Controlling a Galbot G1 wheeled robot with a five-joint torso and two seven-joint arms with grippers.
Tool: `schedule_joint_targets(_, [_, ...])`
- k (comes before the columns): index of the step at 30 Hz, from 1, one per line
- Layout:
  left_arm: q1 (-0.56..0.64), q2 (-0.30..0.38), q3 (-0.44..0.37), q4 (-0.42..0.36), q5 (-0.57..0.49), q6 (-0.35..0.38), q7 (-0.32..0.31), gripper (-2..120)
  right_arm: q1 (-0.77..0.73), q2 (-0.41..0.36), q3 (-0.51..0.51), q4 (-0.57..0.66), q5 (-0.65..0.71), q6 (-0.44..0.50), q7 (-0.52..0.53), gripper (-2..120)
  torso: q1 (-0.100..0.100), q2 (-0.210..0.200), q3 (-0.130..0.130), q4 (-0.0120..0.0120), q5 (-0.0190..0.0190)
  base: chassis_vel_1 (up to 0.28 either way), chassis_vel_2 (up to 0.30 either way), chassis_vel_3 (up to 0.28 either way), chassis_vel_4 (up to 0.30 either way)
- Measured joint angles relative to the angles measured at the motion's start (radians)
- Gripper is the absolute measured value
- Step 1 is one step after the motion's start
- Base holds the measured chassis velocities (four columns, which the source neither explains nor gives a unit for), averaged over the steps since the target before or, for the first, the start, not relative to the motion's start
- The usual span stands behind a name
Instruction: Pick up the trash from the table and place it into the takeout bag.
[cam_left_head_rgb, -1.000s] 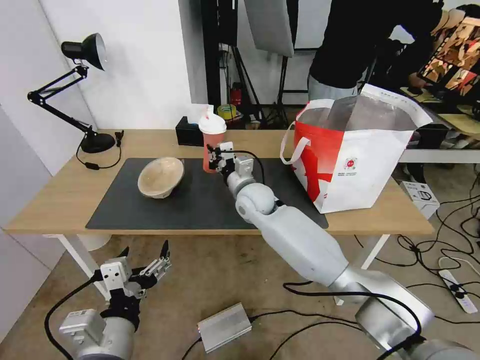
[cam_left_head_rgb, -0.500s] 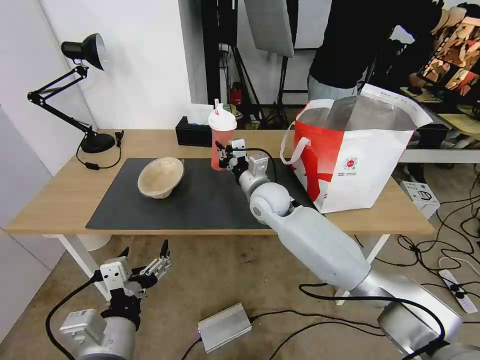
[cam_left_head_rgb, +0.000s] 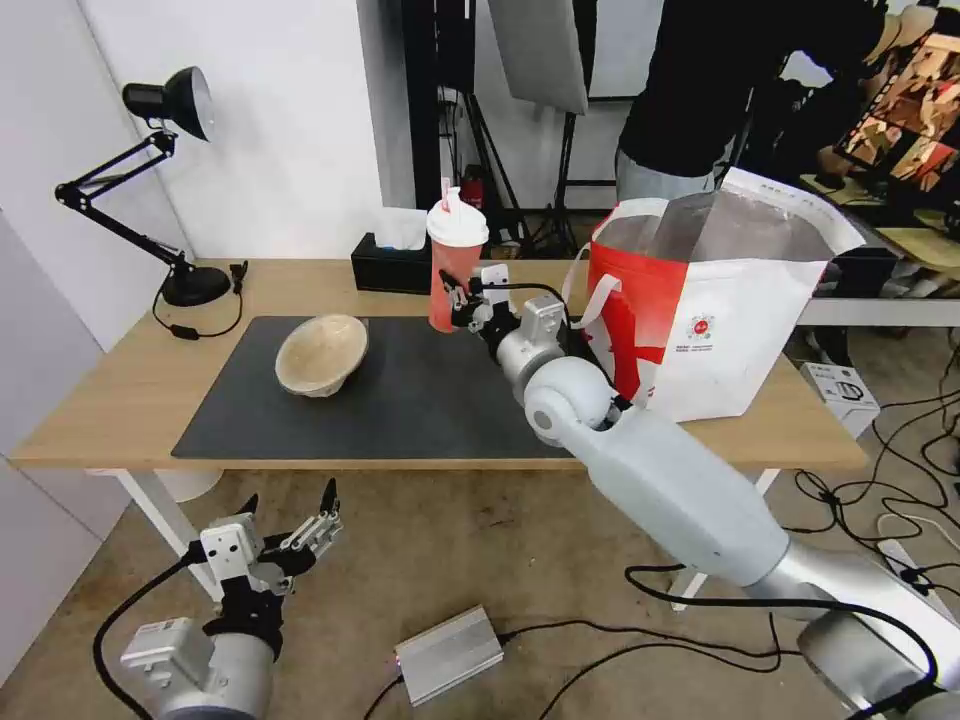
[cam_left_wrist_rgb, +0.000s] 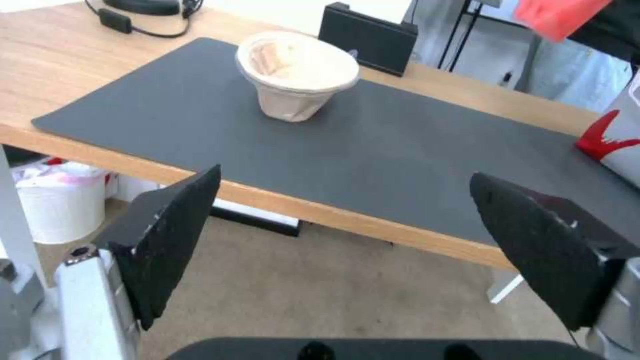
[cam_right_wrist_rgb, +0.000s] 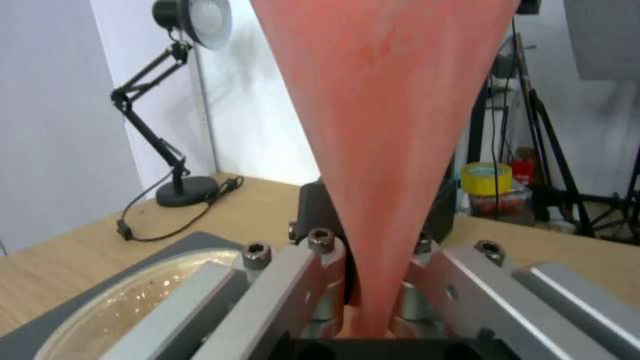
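My right gripper is shut on the lower part of the red drink cup with its white lid, holding it upright above the back of the dark mat. In the right wrist view both fingers press the cup. The takeout bag stands open just right of the cup. A beige paper bowl stands upright on the mat's left part and shows as the bowl from the left wrist. My left gripper is held open in front of the table front edge.
A black tissue box sits behind the cup at the table's back. A black desk lamp stands at the back left. On the floor lie a metal box and cables. A person stands behind the bag.
My right gripper has lifted the red cup and carried it right, toward the bag. The left arm and the bowl have stayed put.
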Motion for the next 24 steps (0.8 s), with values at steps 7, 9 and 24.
schedule_joint_targets(7, [-0.003, 0.000, 0.002, 0.000, -0.001, 0.000, 0.000, 100, 0.007, -0.061, 0.017, 0.060, 0.032, -0.005, 0.001, 3, 0.000, 0.000, 0.000, -0.0001, 0.0000, 0.000, 0.000, 0.000, 0.000])
schedule_joint_targets(9, [-0.003, 0.000, 0.002, 0.000, -0.001, 0.001, 0.000, 100, 0.007, -0.081, 0.024, 0.078, 0.042, -0.007, 0.002, 3, 0.000, 0.000, 0.000, -0.0001, 0.0000, 0.000, 0.000, 0.000, 0.000])
schedule_joint_targets(24, [-0.003, -0.004, 0.005, 0.000, 0.000, 0.002, 0.001, 100, 0.005, -0.183, 0.074, 0.170, 0.088, -0.018, 0.002, 3, 0.000, 0.000, 0.000, -0.0001, 0.0000, 0.000, 0.000, 0.000, 0.000])
